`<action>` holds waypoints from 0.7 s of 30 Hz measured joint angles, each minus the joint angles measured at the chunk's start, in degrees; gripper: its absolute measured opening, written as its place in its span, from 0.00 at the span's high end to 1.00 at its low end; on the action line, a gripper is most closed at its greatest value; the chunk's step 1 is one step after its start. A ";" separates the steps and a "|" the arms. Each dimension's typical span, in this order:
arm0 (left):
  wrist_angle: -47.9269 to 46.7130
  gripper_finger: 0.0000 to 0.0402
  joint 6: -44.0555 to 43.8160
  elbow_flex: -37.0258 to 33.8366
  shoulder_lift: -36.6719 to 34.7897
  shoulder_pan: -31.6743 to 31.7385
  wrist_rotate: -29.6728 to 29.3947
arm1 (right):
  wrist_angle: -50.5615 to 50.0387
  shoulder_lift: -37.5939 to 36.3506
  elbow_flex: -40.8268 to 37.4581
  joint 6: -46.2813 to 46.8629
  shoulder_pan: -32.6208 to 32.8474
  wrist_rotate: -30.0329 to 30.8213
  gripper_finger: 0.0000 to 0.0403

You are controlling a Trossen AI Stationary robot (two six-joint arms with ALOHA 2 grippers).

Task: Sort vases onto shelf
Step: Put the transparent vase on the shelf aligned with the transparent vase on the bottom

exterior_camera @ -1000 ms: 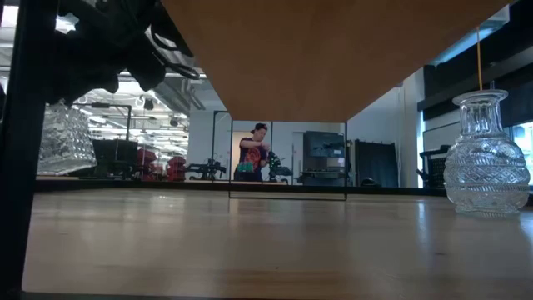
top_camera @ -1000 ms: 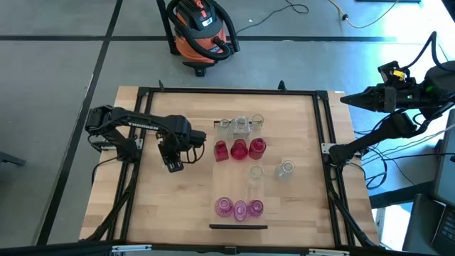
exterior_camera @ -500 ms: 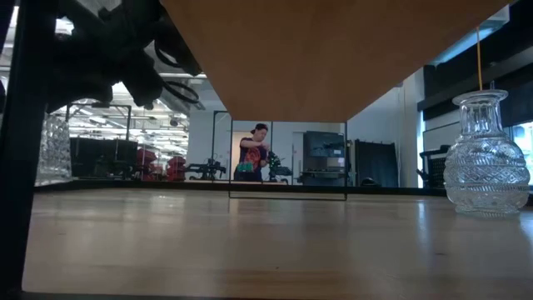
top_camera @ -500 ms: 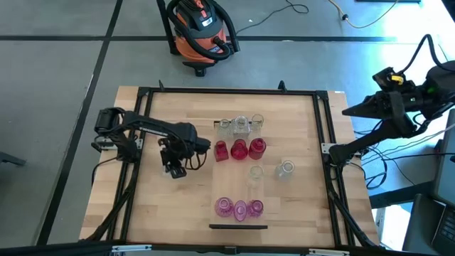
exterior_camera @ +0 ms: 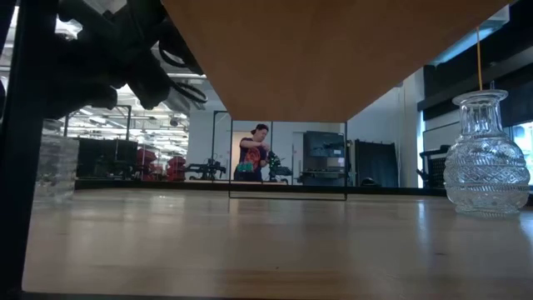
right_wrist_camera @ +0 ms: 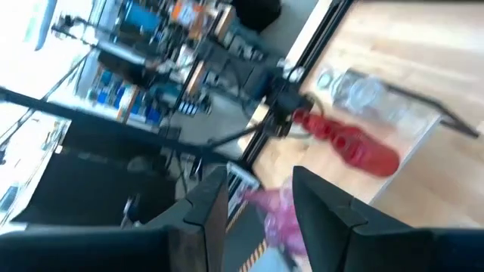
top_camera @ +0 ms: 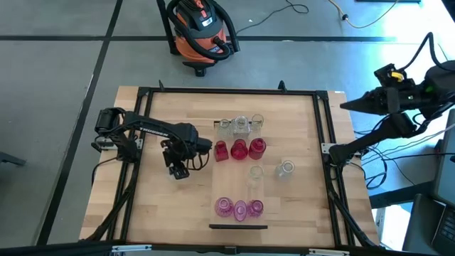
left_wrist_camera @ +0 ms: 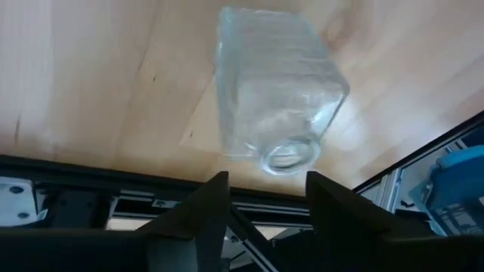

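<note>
A clear square glass vase (left_wrist_camera: 272,83) stands on its base on the table's left part (exterior_camera: 57,167). My left gripper (top_camera: 179,171) hangs over it, pointing steeply down, fingers apart on either side of its mouth (left_wrist_camera: 287,157). The shelf (top_camera: 238,190), a pale plank raised over the table's middle (exterior_camera: 333,50), carries a row of clear vases (top_camera: 238,126), a row of red vases (top_camera: 238,149), a single clear one (top_camera: 254,174) and a row of pink vases (top_camera: 239,208). My right gripper (top_camera: 348,104) is held high beyond the table's right edge, open and with nothing in it (right_wrist_camera: 259,189). My left gripper has a finger on each side of the square vase's mouth end (left_wrist_camera: 299,162), coming from above at a slant. Whether a finger touches the glass I cannot tell. The vase stands upright on the table.
Another clear cut-glass vase (top_camera: 286,169) stands on the table right of the shelf (exterior_camera: 487,158). Black frame rails (top_camera: 135,192) run along the table's sides. An orange vacuum cleaner (top_camera: 201,32) sits on the floor behind. A person (exterior_camera: 251,154) stands far off in the room.
My left gripper has come down and a little toward the table's near edge with the clear square vase. The vase, hanging clear of the table a second ago, now stands on the tabletop.
</note>
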 joint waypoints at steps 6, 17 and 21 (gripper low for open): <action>0.51 0.50 0.68 0.17 0.00 0.16 0.09 | -0.51 0.44 -0.01 -3.30 0.00 7.63 0.67; 0.94 0.50 -5.84 4.87 -10.67 -1.47 -4.99 | -0.96 7.24 -0.02 -20.78 -0.01 21.39 0.67; 9.81 0.52 -21.05 4.87 -21.40 -8.15 -17.30 | -1.31 13.40 -0.02 -29.01 -0.01 22.42 0.67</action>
